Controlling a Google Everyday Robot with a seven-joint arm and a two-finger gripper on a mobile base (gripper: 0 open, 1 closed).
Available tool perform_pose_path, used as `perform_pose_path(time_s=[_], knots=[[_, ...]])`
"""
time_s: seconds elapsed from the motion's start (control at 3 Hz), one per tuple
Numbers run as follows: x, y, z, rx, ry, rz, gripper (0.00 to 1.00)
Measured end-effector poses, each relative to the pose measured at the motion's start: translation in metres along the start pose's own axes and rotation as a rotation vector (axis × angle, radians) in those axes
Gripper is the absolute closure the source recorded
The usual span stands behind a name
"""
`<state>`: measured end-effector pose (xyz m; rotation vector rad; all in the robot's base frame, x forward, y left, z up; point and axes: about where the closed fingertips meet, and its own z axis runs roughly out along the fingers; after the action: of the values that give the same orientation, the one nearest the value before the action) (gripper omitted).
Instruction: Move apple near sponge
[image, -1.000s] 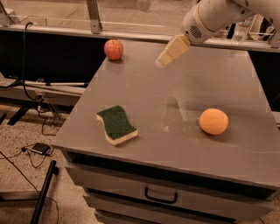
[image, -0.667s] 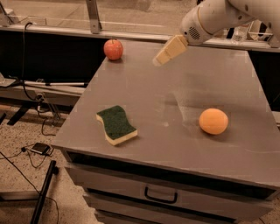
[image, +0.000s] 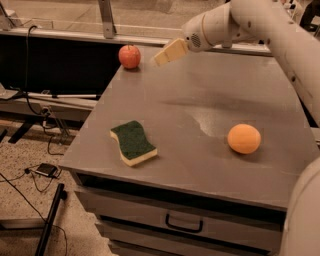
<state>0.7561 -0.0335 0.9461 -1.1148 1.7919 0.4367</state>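
Observation:
The red apple (image: 129, 56) sits at the far left corner of the grey table (image: 200, 115). The sponge (image: 133, 142), dark green on top with pale yellow foam, lies near the front left of the table. My gripper (image: 161, 57) hangs above the table's far edge, just right of the apple and apart from it, holding nothing. The arm reaches in from the upper right.
A smooth orange fruit (image: 244, 138) lies at the right of the table. A drawer with a handle (image: 184, 223) is below the front edge. A railing and glass stand behind the table. Cables and a stand leg lie on the floor at left.
My gripper has moved left along the table's far edge, closer to the apple. The apple, sponge and orange fruit have not moved.

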Motion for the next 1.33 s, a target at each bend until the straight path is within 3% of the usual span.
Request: perform_pose_path(time_s=[0.33, 0.67, 1.0, 1.33], knots=[[-0.013, 0.001, 0.044, -0.024, -0.086, -0.023, 0.00], [-0.021, 0.000, 0.085, -0.013, -0.117, -0.080, 0.00], [-0.017, -0.009, 0.119, 0.037, -0.115, -0.147, 0.00], [-0.017, -0.009, 0.119, 0.037, -0.115, -0.147, 0.00]])
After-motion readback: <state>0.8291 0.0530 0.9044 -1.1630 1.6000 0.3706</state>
